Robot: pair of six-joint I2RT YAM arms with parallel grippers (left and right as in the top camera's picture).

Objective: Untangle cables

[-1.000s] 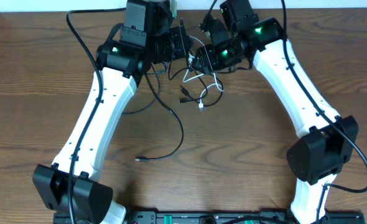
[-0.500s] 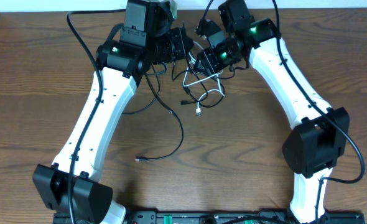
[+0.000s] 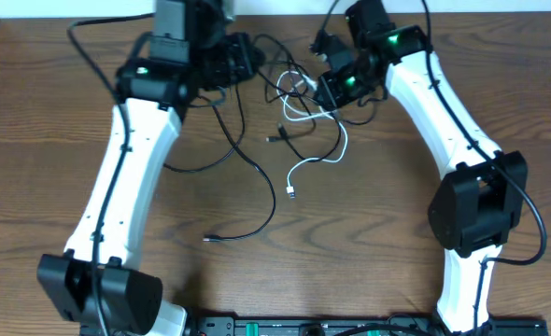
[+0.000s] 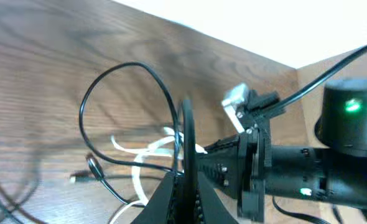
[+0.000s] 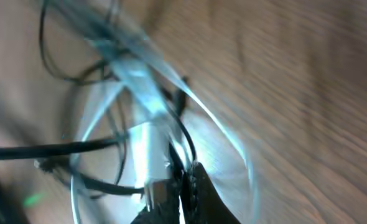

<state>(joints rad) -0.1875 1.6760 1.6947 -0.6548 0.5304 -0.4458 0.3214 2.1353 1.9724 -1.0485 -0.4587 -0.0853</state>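
Observation:
The cables [image 3: 285,84] lie tangled at the far middle of the table: thin black cords and one white cable [image 3: 324,159] whose plug trails toward the near side. My left gripper [image 3: 246,58] is shut on a black cable [image 4: 186,127], which stands up between its fingers [image 4: 171,193]. The white cable [image 4: 151,149] loops behind it. At the right side of the tangle my right gripper [image 3: 324,86] is shut. The right wrist view is blurred: black and white strands [image 5: 171,134] run into the closed right gripper [image 5: 185,180], and I cannot tell which is pinched.
A long black cord [image 3: 261,191] curves across the middle of the table and ends in a plug [image 3: 208,240] nearer the front. Thick black arm wires hang beside both arms. The table's far edge [image 4: 190,28] is close behind the tangle.
The right gripper has shut at the tangle. The left arm has swung left with its black cable. The white cable has stretched out, its plug now further toward the front.

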